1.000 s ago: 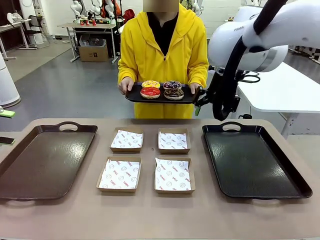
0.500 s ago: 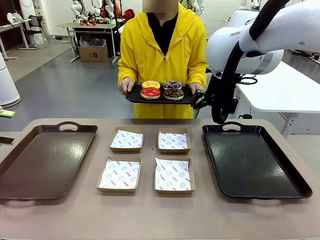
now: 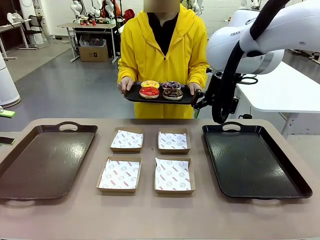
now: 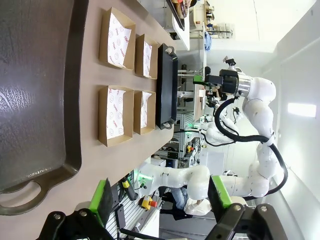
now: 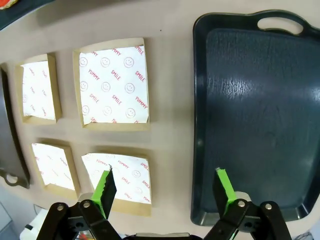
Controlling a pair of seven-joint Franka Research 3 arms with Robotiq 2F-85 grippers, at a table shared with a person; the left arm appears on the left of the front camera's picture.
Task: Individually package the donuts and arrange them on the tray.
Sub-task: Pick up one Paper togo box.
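At the bottom of the right wrist view, the right claw [image 5: 165, 186] stands apart and empty over the table [image 5: 170, 100], between a paper-lined cardboard box [image 5: 131, 174] and the black tray [image 5: 260, 110]. The left claw [image 4: 161, 197] is likewise spread, holding nothing, near the brown tray [image 4: 35, 90]. Upper centre of the front view, a person's small serving tray [image 3: 135, 96] carries the yellow donut [image 3: 150, 84], red donut [image 3: 149, 92], sprinkled donut [image 3: 171, 85] and chocolate donut [image 3: 173, 93].

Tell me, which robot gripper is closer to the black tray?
Right. The right gripper hovers above the edge of the black tray, beside the boxes. The left gripper is off by the brown tray, across the boxes from it.
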